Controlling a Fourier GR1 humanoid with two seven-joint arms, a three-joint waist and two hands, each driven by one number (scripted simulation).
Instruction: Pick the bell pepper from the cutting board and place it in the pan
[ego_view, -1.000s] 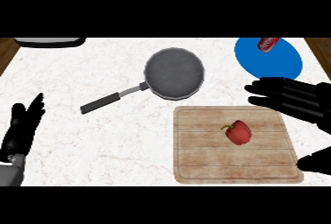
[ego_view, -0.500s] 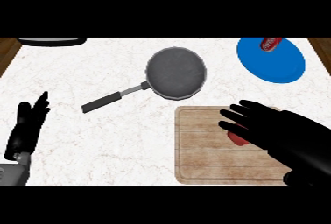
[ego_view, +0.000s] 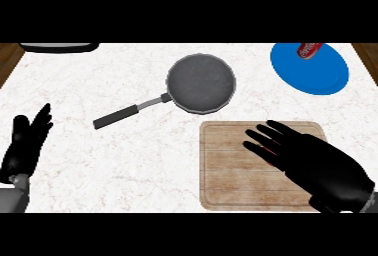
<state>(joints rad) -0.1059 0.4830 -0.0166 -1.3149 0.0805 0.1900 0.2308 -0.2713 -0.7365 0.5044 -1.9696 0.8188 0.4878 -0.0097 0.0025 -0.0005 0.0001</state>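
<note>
- Your right hand (ego_view: 314, 162) is spread flat over the cutting board (ego_view: 229, 170), fingers straight and apart — released, grasping nothing.
- The bell pepper (ego_view: 267, 148) is almost wholly hidden under those fingers; only a sliver of red shows between them, on the board's upper-right part. Whether the fingers touch it — you cannot tell from here.
- Expect a light, hollow thing with a smooth, waxy skin: stiff enough to take a squeeze, but rounded, so it will likely want to roll or slip out sideways. Best bet is to curl fingers and thumb round its widest part from above, not pinch at the stem.
- The pan (ego_view: 201, 82) lies up and to the left of the board, near it but not touching, its handle (ego_view: 129, 112) pointing down-left, away from your path.
- The way from board to pan looks open — bare worktop (ego_view: 111, 160) between them, nothing standing in it. Lift over the pan's low rim rather than sliding in.
- Watch the blue plate (ego_view: 310, 67) with the red can (ego_view: 308, 49) on it, at the upper right near the worktop's edge; swing left and you stay away from it.
- A dark thing (ego_view: 59, 47) shows at the top-left edge, well apart.
- Your left hand (ego_view: 26, 145) rests open at the left edge, fingers up.
</note>
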